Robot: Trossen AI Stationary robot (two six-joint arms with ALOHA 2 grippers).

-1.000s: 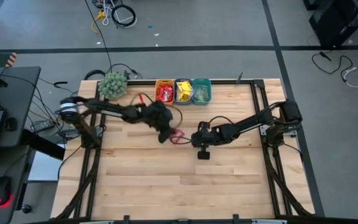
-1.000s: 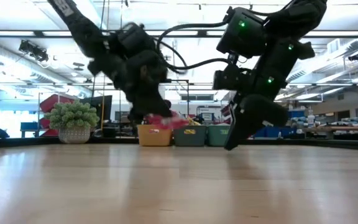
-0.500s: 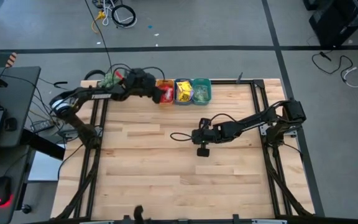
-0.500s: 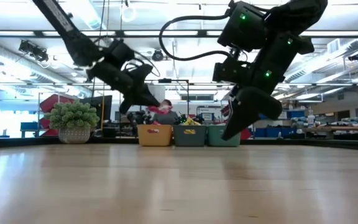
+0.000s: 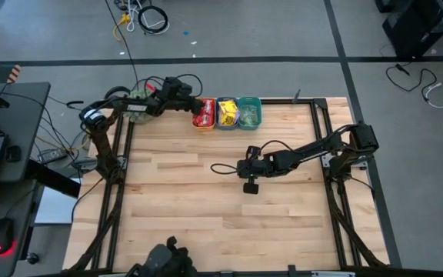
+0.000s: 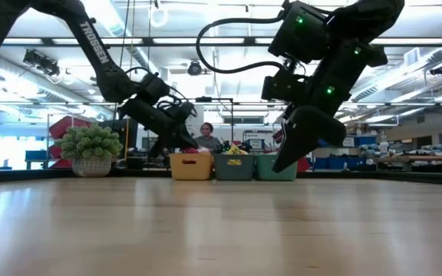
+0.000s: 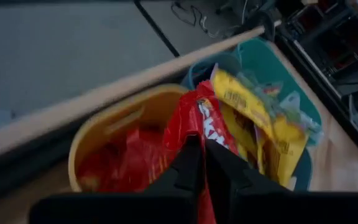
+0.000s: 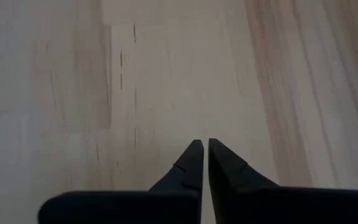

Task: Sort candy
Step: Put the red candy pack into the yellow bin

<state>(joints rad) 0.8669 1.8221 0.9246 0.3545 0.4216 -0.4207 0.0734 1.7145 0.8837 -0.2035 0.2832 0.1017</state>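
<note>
While a red candy packet (image 7: 199,121) sits pinched between the fingers of my left gripper (image 7: 202,155), it hangs right over the orange bin (image 7: 104,130), whose inside already shows a heap of red packets (image 7: 120,163). My fingertips look nearly together with the wrapper between them, so I am grasping it. Just beside, the blue bin (image 7: 199,65) holds yellow packets (image 7: 260,124), and beyond that the teal bin (image 7: 291,84) holds pale little ones; I cannot make them out clearly. From above, the three bins stand in a row at the far edge of the table (image 5: 206,223), orange (image 5: 203,113), blue (image 5: 226,112) and teal (image 5: 248,111), touching one another, and my left gripper (image 5: 194,108) reaches over the orange one. A fuzzy green ball (image 6: 90,142) in a pale pot stands near that end of the row. My right gripper (image 8: 201,155) hovers over bare wood near the table's middle, well apart from the bins, clenched on nothing. A person (image 6: 204,136) shows behind the bins in the low view.
</note>
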